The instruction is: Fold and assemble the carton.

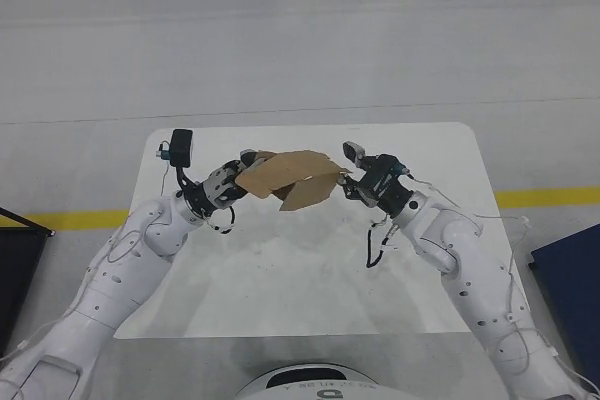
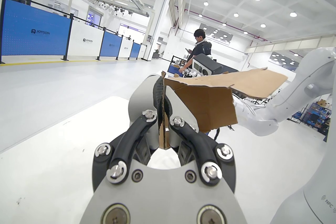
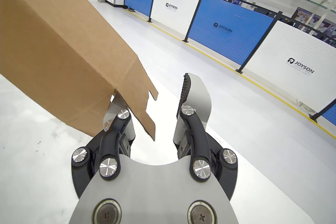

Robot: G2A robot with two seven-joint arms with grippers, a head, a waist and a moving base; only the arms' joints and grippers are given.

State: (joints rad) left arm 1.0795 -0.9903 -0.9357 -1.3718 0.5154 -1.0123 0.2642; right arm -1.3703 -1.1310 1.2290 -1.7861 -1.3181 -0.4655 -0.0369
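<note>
A brown cardboard carton (image 1: 292, 175), partly unfolded with flaps loose, hangs above the far middle of the white table (image 1: 280, 280). My left gripper (image 1: 242, 178) is shut on the carton's left edge; in the left wrist view its fingers (image 2: 160, 96) pinch a corrugated panel of the carton (image 2: 210, 104). At the carton's right end, my right gripper (image 1: 350, 180) stands open. In the right wrist view a notched flap of the carton (image 3: 65, 57) dips between the right gripper's (image 3: 157, 101) fingers, covering one finger and clear of the other fingertip (image 3: 191, 88).
The table's far edge (image 1: 310, 126) lies just behind the carton. Beyond the table are a grey floor with a yellow line (image 1: 555, 196) and dark blue objects (image 1: 580, 280) at both sides. Bare tabletop stretches between the arms toward me.
</note>
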